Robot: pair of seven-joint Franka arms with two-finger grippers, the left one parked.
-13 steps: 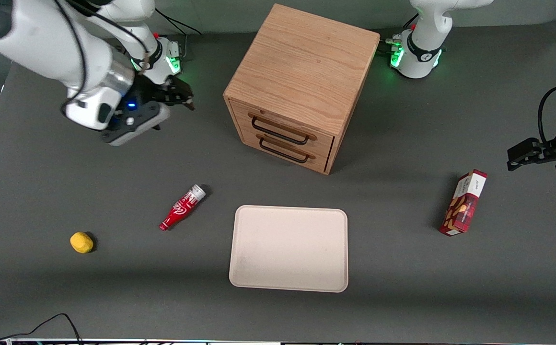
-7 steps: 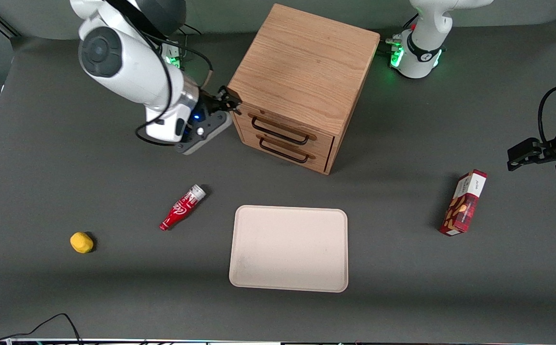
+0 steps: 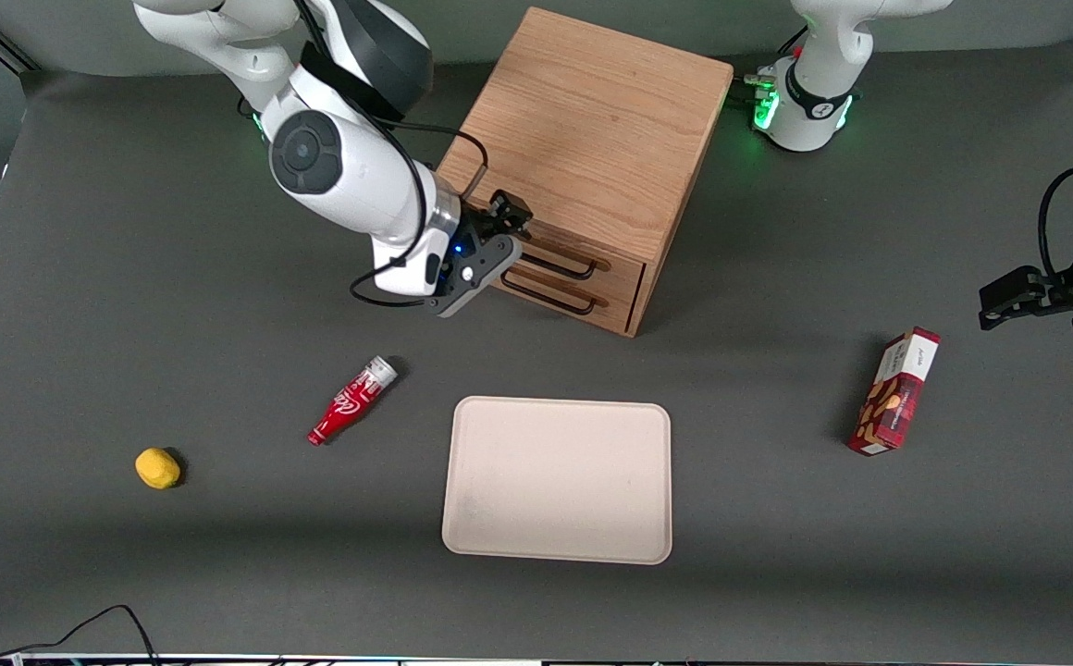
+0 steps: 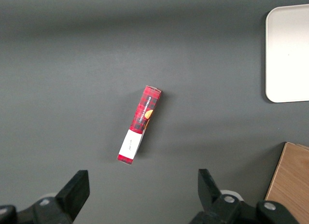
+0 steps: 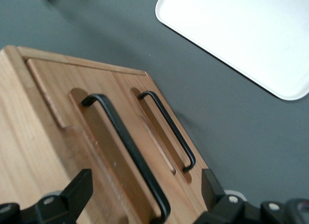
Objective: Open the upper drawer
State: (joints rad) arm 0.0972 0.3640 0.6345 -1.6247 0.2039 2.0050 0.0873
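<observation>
fingers [image 5: 79, 188]: standing spread apart, holding nothing.
gripper [image 3: 507, 220]: hovering in front of the upper drawer [image 3: 583, 254], at its handle [image 5: 126, 147].
upper drawer: sitting shut in the oak cabinet [image 3: 592, 129].
nearby: bottle [image 3: 351, 400], tray [image 3: 557, 478] lying nearer the front camera.

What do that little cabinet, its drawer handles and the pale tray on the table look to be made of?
The cabinet looks like oak or an oak veneer, matt, with clear grain lines. The upper drawer shows the same light wood; its handle looks like thin black metal wire, slightly glossy. The tray seems to be cream plastic, smooth with rounded corners. The gripper is open in front of the upper drawer.
</observation>
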